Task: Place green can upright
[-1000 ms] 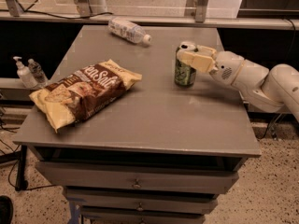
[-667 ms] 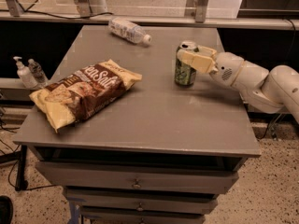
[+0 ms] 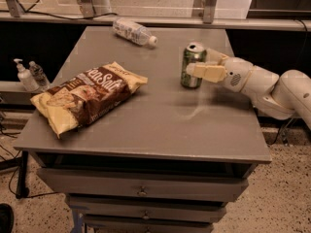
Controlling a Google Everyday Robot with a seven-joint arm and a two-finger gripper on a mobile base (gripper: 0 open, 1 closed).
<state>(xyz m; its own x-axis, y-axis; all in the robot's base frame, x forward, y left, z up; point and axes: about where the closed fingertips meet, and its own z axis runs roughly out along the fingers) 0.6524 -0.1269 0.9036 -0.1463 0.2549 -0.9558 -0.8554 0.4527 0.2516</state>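
The green can (image 3: 192,62) stands upright on the grey table (image 3: 146,125), at its right rear part. My gripper (image 3: 199,64) reaches in from the right at can height. Its fingers are spread on either side of the can. The near cream finger (image 3: 208,72) crosses the can's lower right side, and the far finger (image 3: 215,57) shows behind the can. The can's silver top is in plain view. The white arm (image 3: 262,84) trails off past the table's right edge.
A brown chip bag (image 3: 87,95) lies on the left half of the table. A clear plastic water bottle (image 3: 134,31) lies on its side at the back edge. Two small bottles (image 3: 29,74) stand on a shelf to the left. Drawers (image 3: 141,188) sit under the tabletop.
The fingers have spread: the near finger has dropped from over the can's top to its lower side, uncovering the top. The can stays upright in the same spot.
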